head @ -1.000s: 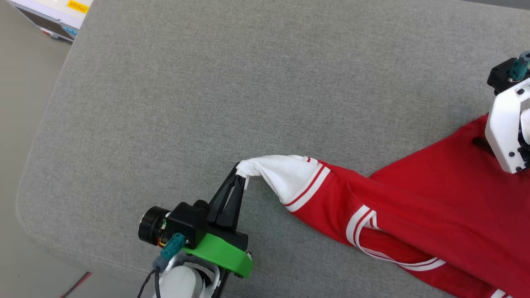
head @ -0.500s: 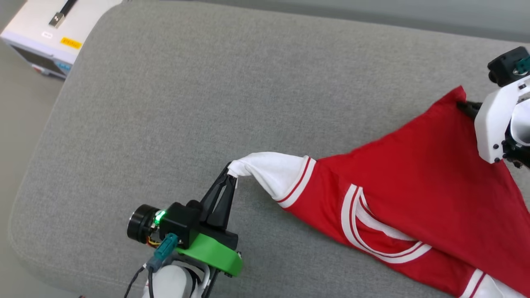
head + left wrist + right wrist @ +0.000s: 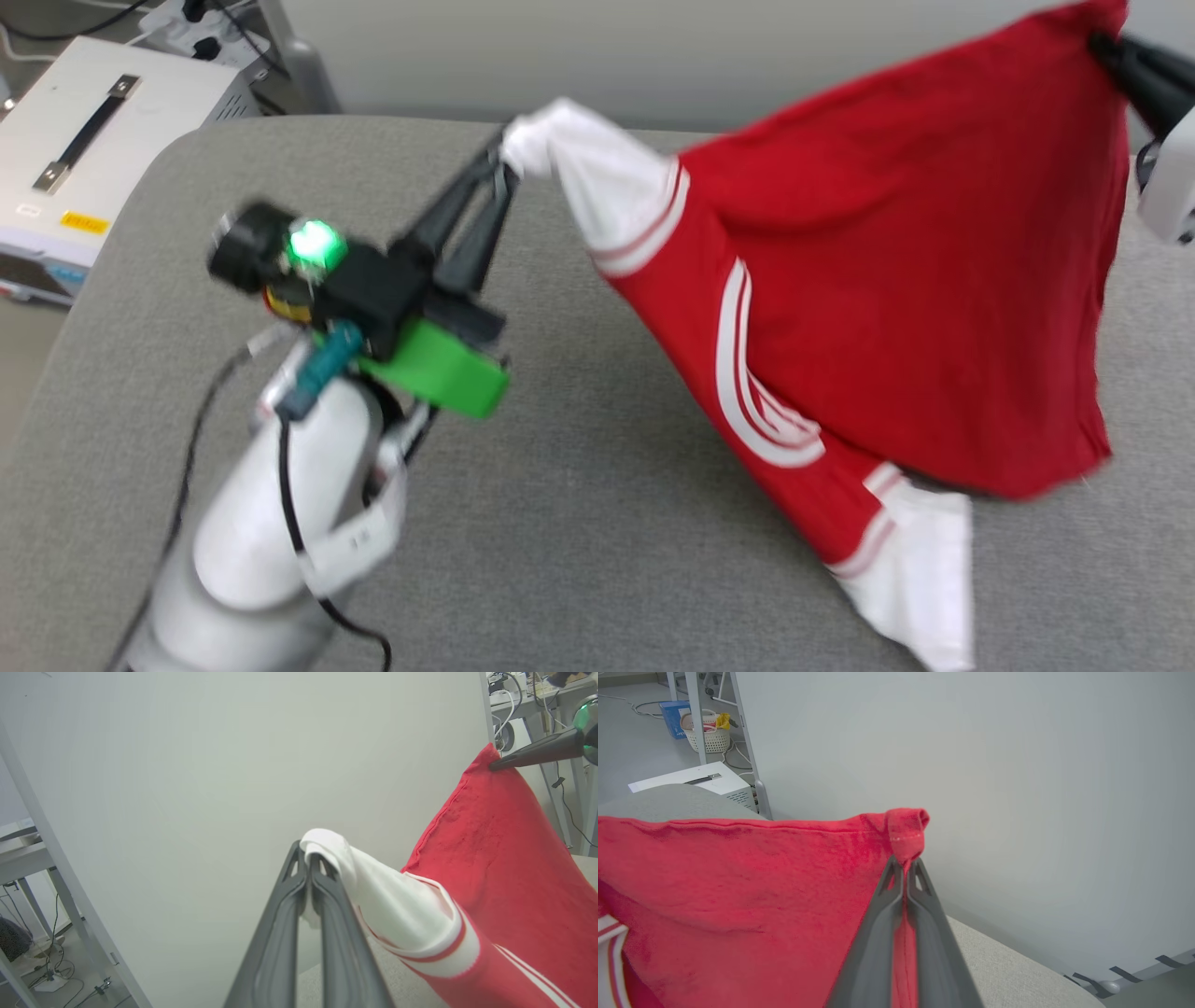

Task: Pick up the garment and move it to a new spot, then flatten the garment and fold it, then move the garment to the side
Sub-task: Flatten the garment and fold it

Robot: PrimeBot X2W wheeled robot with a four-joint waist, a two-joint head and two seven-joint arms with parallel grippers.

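Whereas a moment ago the garment [image 3: 896,280] was lying rumpled on the grey cushion [image 3: 607,541], both arms are now hoisting it into the air. At ten o'clock in the head view, the left pincer [image 3: 506,175] is squeezing tight on the white sleeve [image 3: 607,196]. The red body is hanging across the middle, with the other sleeve [image 3: 924,579] trailing toward five o'clock, down near the cushion. At one o'clock, the right pincer [image 3: 1103,45] is clamping a red hem corner. The pickup looks done, so the carry to a new spot is likely coming next.

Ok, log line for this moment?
stage: shirt held up | left end effector: shut on white sleeve | right end effector: shut on red corner | lower sleeve: hanging near cushion
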